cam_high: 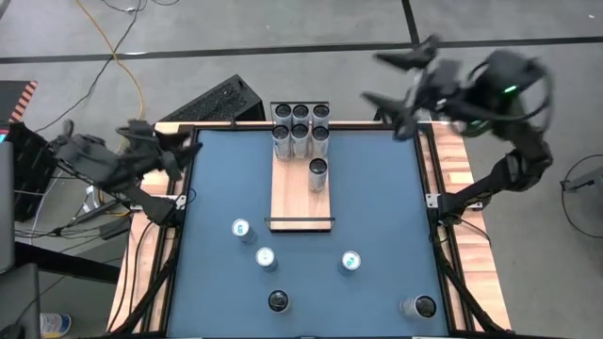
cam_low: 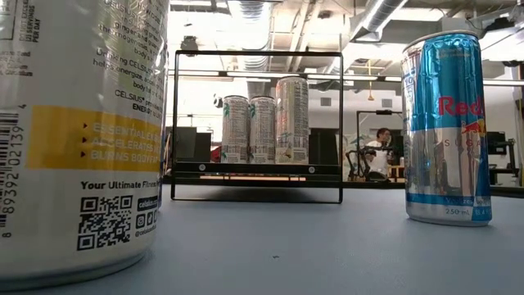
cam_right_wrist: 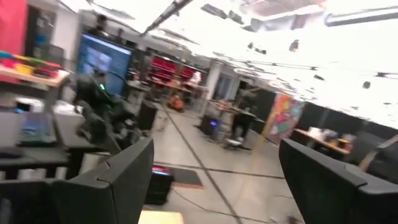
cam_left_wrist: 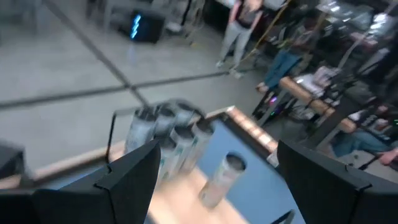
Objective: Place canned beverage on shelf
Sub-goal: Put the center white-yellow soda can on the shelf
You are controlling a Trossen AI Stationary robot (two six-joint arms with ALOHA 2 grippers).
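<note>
The shelf point(cam_high: 302, 201) is a light-wood board running down the far middle of the blue table point(cam_high: 377, 188). Several silver cans point(cam_high: 301, 127) stand bunched at its far end, and one more can point(cam_high: 318, 174) stands alone nearer the middle. Several loose cans stand on the table, among them a blue-topped can point(cam_high: 350, 261) and a dark-topped can point(cam_high: 279, 300). My left gripper point(cam_high: 186, 149) hovers open over the table's left edge, holding nothing; in the left wrist view the left gripper point(cam_left_wrist: 217, 149) faces the shelf cans point(cam_left_wrist: 168, 134). My right gripper point(cam_high: 372, 77) hangs open and empty beyond the far right corner.
In the low view a large white-and-yellow can point(cam_low: 78, 131) fills the left foreground, and a blue-and-silver can point(cam_low: 446, 127) stands at the right. Between them is the shelf's black rail point(cam_low: 257, 54). A black box point(cam_high: 219, 102) sits past the far left corner. A person point(cam_low: 380, 152) shows in the room behind.
</note>
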